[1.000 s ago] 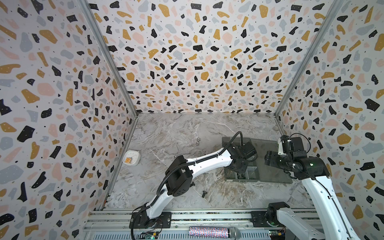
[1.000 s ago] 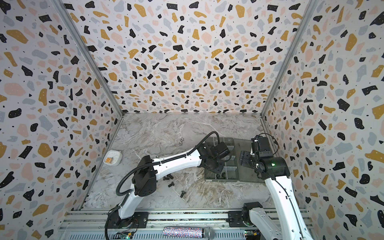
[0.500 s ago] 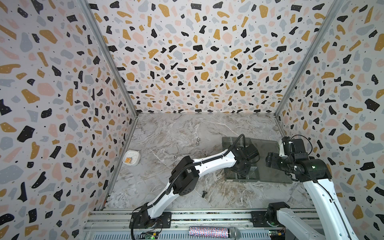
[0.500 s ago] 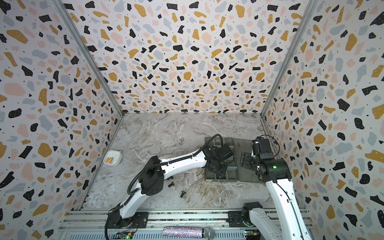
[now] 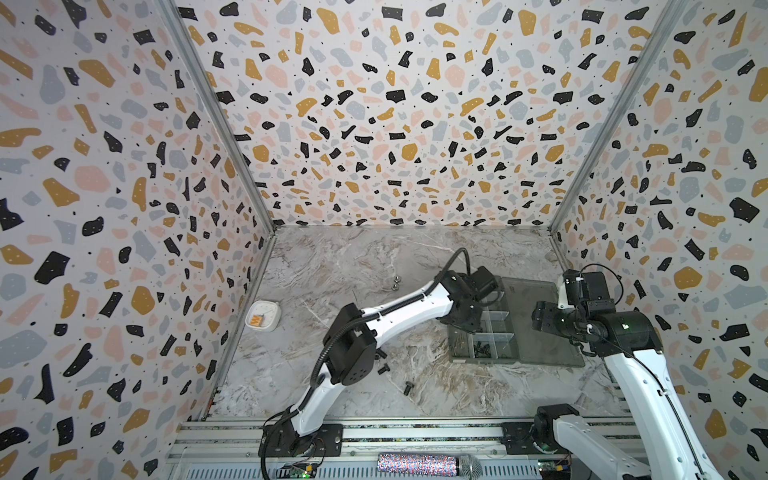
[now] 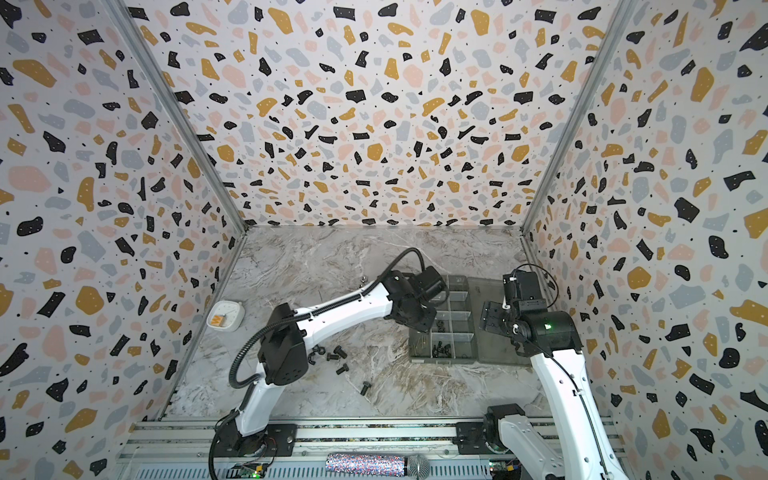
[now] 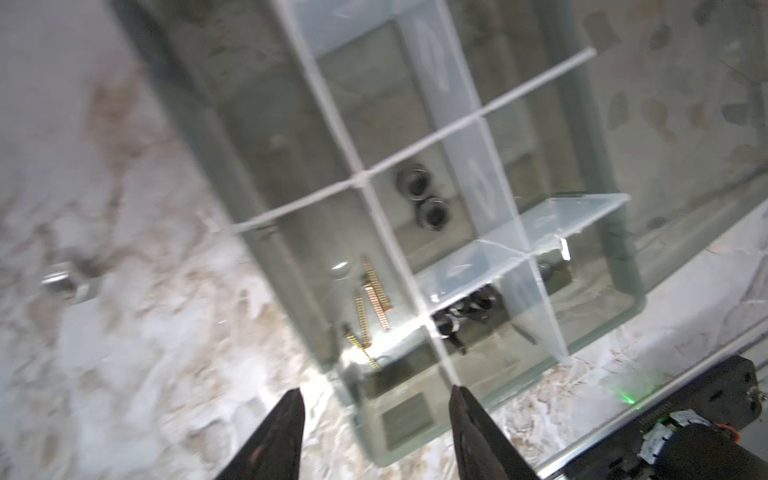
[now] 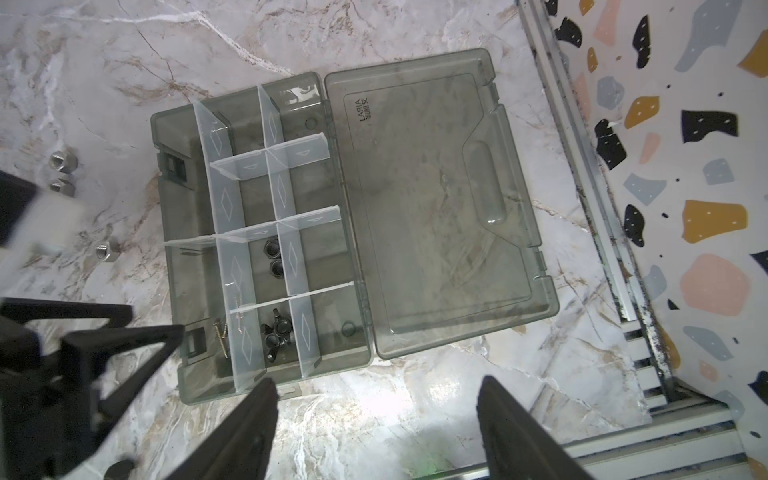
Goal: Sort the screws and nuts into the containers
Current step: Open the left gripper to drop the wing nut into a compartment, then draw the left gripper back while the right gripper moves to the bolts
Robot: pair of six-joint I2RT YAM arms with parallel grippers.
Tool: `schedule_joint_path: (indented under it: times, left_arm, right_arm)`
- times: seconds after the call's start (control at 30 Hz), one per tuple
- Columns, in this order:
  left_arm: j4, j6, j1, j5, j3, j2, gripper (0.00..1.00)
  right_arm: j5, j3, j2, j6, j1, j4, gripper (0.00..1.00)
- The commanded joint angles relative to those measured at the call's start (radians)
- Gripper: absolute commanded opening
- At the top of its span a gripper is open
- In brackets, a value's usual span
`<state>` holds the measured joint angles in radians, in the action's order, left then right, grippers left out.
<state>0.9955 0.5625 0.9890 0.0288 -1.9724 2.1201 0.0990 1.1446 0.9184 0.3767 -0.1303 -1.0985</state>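
Standing by the rig right now. The marble table (image 5: 353, 257) takes up the whole floor of the booth. The left arm (image 5: 407, 311) reaches across to the right, and the right arm (image 5: 623, 332) is bent over on its own side.

The box (image 5: 498, 316) sits on the right half of the table, with its lid (image 8: 436, 208) flipped open flat beside it.

The left gripper (image 7: 376, 390) hangs over the box's left edge, close to the corner with the screws. Its fingers are spread and there's nothing between them. The right gripper (image 8: 376, 380) is up above the lid, also spread wide and empty.

A white dish (image 5: 270, 307) sits way over by the left wall with something orange in it.

A handful of black bolts (image 6: 336, 353) are loose on the table in front of the left arm's elbow. One more lies a bit nearer the front rail.

Three silver nuts (image 8: 62, 160) are out on the marble, just off the box's latch side.

- **Winged nuts** (image 8: 274, 336): piled in the middle compartment of the box's front row.
- **Hex nuts** (image 8: 272, 249): two of them, one compartment further back in the same column.
- **Brass screws** (image 7: 370, 291): a few thin ones in the front corner compartment, next to the winged nuts.
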Motion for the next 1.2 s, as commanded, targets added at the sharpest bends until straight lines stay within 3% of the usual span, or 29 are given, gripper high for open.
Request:
schedule_joint_path:
  times: [0.0,0.2,0.33,0.53,0.8,1.17]
  left_arm:
    - [0.031,-0.035,-0.08,0.063,0.098,-0.122,0.57]
    - [-0.005,-0.075,-0.248,0.081,0.308,-0.3,0.58]
    - [-0.033,-0.1,-0.361,0.074,0.445,-0.416,0.6]
    - [-0.066,-0.116,-0.505,0.079,0.607,-0.585,0.73]
    - [-0.066,-0.16,-0.625,0.071,0.695,-0.731,0.82]
    - [-0.076,-0.211,-0.792,-0.004,0.748,-0.825,0.89]
  right_arm:
    - [-0.08,-0.002,0.022,0.012,0.004,0.056,0.72]
    - [-0.132,-0.009,0.121,0.01,-0.05,0.15,0.63]
    - [-0.119,0.016,0.216,0.035,-0.172,0.199,0.63]
    - [-0.119,0.1,0.43,0.075,-0.379,0.286,0.63]
    - [-0.128,0.278,0.697,0.043,-0.516,0.321,0.65]
    - [-0.15,0.438,0.888,0.006,-0.595,0.288,0.65]
